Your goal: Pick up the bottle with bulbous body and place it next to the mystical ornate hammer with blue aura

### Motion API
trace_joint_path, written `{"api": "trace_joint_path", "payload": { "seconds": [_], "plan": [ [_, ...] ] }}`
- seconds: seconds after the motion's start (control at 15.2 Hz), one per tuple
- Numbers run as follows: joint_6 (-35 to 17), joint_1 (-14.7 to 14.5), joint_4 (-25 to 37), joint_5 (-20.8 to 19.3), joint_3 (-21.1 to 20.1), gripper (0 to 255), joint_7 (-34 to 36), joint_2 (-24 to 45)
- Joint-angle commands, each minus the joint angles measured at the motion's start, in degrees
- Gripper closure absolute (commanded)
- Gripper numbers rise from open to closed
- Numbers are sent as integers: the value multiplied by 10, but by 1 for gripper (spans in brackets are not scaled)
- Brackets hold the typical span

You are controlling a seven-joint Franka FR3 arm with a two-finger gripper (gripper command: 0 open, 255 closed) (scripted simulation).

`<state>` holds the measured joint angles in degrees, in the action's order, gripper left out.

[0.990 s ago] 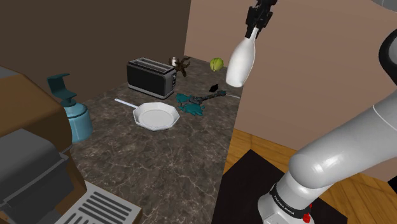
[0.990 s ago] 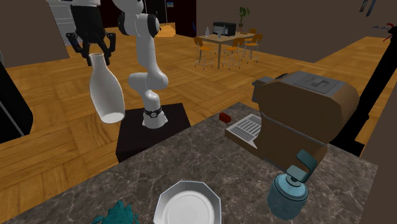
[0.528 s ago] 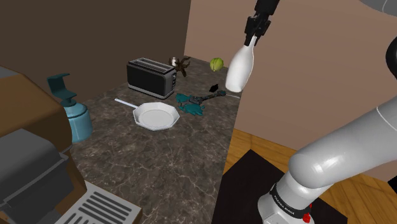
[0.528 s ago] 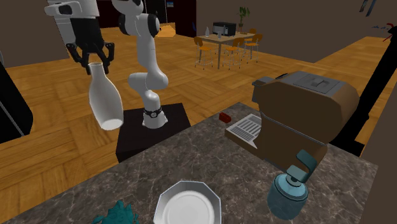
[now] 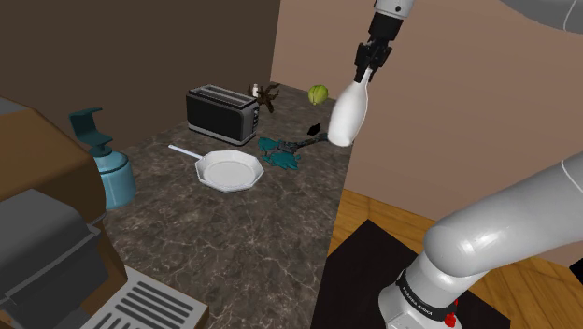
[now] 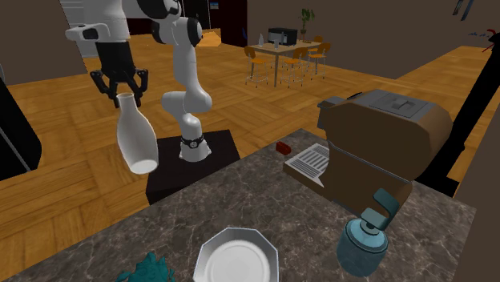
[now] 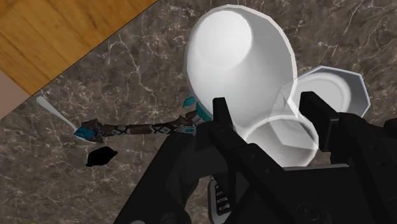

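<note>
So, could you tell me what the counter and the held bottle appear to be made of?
Counter: dark stone, likely marble, judging by pale veining. Bottle: plain smooth white, perhaps ceramic or glass; its soft sheen leaves that open.

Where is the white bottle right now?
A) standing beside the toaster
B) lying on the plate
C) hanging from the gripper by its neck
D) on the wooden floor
C: the gripper clasps the white bottle by its neck, base clear of the counter.
</note>
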<state>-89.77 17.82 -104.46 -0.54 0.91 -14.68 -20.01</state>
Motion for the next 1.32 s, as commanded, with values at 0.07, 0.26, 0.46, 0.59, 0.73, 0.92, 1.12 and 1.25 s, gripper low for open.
{"api": "trace_joint_path", "payload": {
  "seconds": [0.07, 0.26, 0.46, 0.59, 0.73, 0.92, 1.12, 1.25],
  "plan": [
    [-25, 0, -32, 0, 0, 255, 1, -8],
    [-48, 0, -62, 0, 0, 255, 1, -15],
    [-71, 0, -91, 0, 0, 255, 1, -21],
    [-86, 0, -109, 0, 0, 255, 1, -24],
    [-101, 0, -127, 0, 0, 255, 1, -26],
    [-124, 0, -153, -1, 0, 255, 1, -30],
    [-147, 0, -178, -1, 0, 255, 1, -32],
    [-162, 0, -194, -1, 0, 255, 2, -32]
  ]
}}
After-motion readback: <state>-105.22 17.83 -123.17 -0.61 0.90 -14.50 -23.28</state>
